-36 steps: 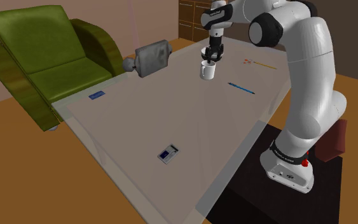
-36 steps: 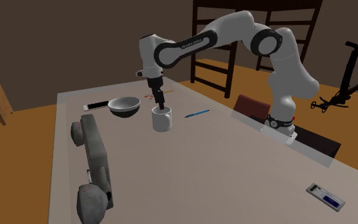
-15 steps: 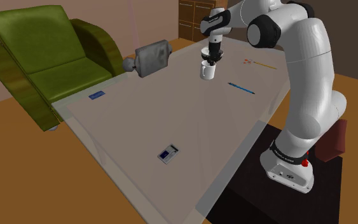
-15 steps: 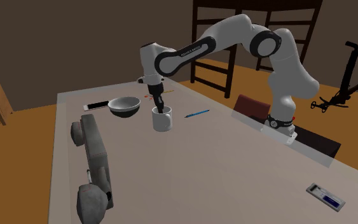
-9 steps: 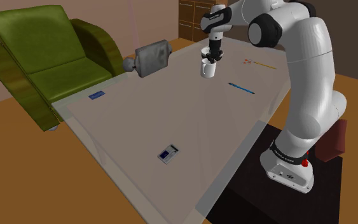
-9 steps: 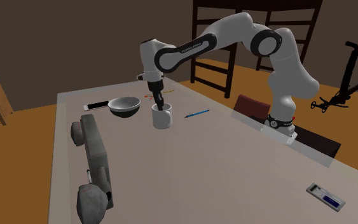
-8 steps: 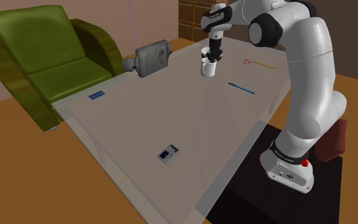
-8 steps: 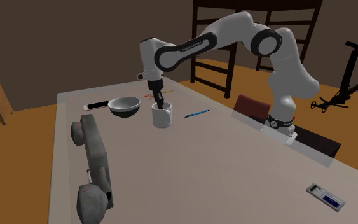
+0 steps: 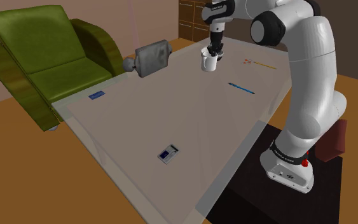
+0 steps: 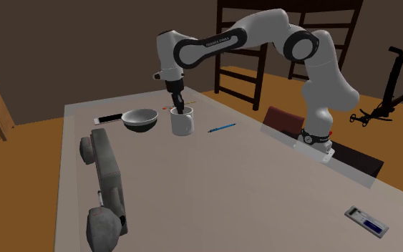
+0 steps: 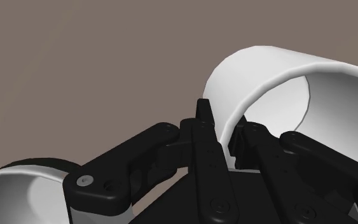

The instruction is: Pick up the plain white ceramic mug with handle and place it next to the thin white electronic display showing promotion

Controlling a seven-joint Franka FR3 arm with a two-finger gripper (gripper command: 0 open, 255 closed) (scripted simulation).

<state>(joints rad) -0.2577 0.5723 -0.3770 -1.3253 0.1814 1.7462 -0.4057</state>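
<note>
Plain white cylindrical mug (image 9: 208, 62) (image 10: 182, 124) (image 11: 260, 76): upright, mouth up. Rim wall is pinched between the black fingers (image 11: 206, 137), one inside and one outside, and the body hangs below them. Handle not made out.

Thin white flat display with blue screen (image 9: 168, 153) (image 10: 366, 220): lies flat, screen up, well apart from the fingers.

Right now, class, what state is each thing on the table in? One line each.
White mug: upright, wall clasped between the jaws.
Jaws: shut on the white mug, one inside the wall, one outside.
Grey bowl: upright, standing on the table.
Blue pen: lying flat.
Thin display: lying flat, screen up.
</note>
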